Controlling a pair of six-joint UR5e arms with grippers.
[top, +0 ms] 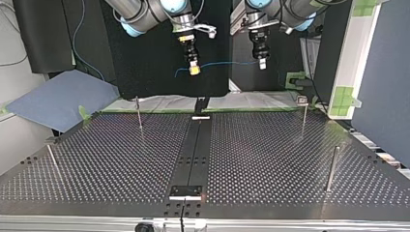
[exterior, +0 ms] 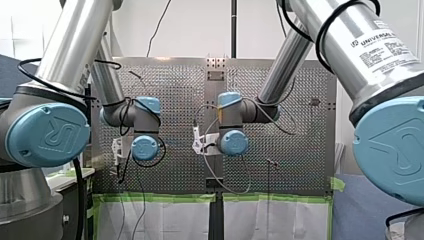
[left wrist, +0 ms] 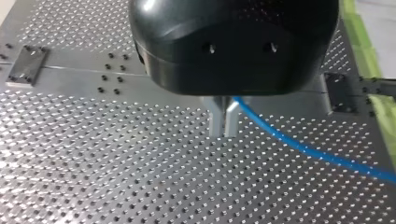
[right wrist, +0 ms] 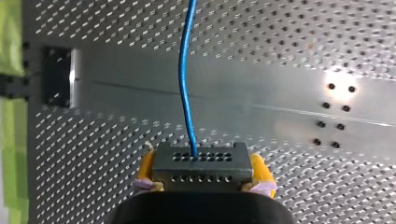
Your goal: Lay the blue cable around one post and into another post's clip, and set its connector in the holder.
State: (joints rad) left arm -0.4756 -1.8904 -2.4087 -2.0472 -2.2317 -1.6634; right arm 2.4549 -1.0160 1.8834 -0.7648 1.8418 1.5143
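Posts, top view's left: the first post (top: 52, 162) stands by the bench (top: 270, 159) side edge and the second post (top: 139, 113) near the arm-side edge. Both are bare of cable.
Right tool (top: 194, 69): its yellow pads pinch the connector (right wrist: 201, 161) by its two sides, high above the middle of the arm-side edge. Judged purpose: the front face is left free for seating.
Blue cable (top: 227, 63): it hangs in the air from the connector to the left tool and touches no post.
Holder (top: 201, 104): judged to be the dark block at the arm-side end of the centre strip. It is unoccupied.
Left tool (top: 261, 62): its metal fingers are pressed together on the cable. Judged purpose: a guiding hold for routing.
Posts, top view's right: the third post (top: 303, 116), near the arm-side edge, has a small head, possibly the clip. The fourth post (top: 332, 169) stands by the side edge.
Open room: the posts stand well apart, with bare plate between them, so there is room to descend.
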